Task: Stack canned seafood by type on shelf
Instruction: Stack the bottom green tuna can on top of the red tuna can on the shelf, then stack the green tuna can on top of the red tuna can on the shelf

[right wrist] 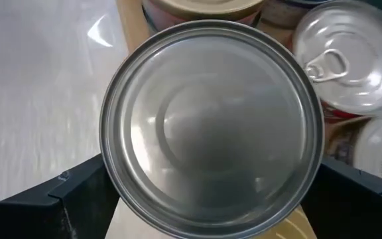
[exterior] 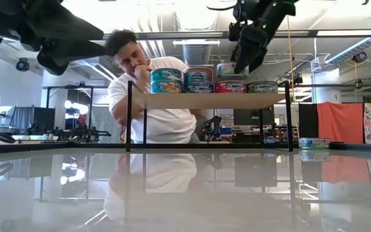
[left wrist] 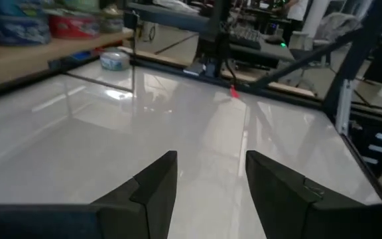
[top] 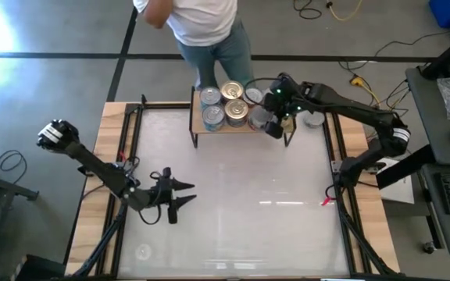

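The right end effector (top: pixel 266 123) is over the right end of the small light-wood shelf on black legs (top: pixel 244 127). Its fingers sit wide on both sides of a round silver tin (right wrist: pixel 211 129); I cannot tell if they squeeze it. More round tins (top: pixel 234 91) crowd the shelf. The left end effector (top: pixel 180 195) hangs part open above the white bench (top: pixel 233 187), holding nothing.
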Robot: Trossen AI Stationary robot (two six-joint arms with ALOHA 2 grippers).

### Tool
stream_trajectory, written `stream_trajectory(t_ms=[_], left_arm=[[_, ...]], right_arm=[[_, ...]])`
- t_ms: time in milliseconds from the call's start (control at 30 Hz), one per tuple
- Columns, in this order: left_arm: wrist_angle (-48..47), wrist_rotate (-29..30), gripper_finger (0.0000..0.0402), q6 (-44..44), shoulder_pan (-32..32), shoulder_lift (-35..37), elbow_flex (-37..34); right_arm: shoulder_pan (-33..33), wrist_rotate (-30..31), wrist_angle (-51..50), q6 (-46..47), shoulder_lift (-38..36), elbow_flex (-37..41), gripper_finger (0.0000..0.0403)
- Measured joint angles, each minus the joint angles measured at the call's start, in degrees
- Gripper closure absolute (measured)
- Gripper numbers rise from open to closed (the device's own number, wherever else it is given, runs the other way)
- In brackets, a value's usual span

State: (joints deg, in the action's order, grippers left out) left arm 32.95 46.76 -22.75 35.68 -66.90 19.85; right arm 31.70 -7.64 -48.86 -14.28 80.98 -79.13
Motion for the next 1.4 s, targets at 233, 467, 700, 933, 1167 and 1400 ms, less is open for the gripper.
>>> stream_trajectory(t_ms=[233,467,700,933,1167,1400], left_arm=[[-3.3,0.3,0.0237,0.8,-1.6,3.8,-0.1],[-3.1,-1.0,0.0237,0.3,-4.6,2.9,0.0],[-3.0,-2.3,0.0237,1.7,-6.8,1.4,0.9],[-3.0,-2.3,0.0237,5.4,-7.9,0.2,3.0],[-3.0,-2.3,0.0237,7.3,-7.9,0.5,3.4],[-3.6,-2.3,0.0237,7.3,-7.9,0.9,3.3]], right_arm=[[0.3,0.1,0.8,0.1,1.3,0.0,0.0006],[0.6,0.1,1.6,-0.2,1.4,0.0,0.0004],[0.6,-0.1,1.9,-1.1,1.3,0.0,0.0003],[0.7,-1.4,-0.7,-0.5,1.2,-2.9,0.0003],[1.0,-1.4,-4.1,-0.5,1.2,-6.3,0.0003],[1.6,8.1,-12.1,0.4,0.5,-11.4,0.0003]])
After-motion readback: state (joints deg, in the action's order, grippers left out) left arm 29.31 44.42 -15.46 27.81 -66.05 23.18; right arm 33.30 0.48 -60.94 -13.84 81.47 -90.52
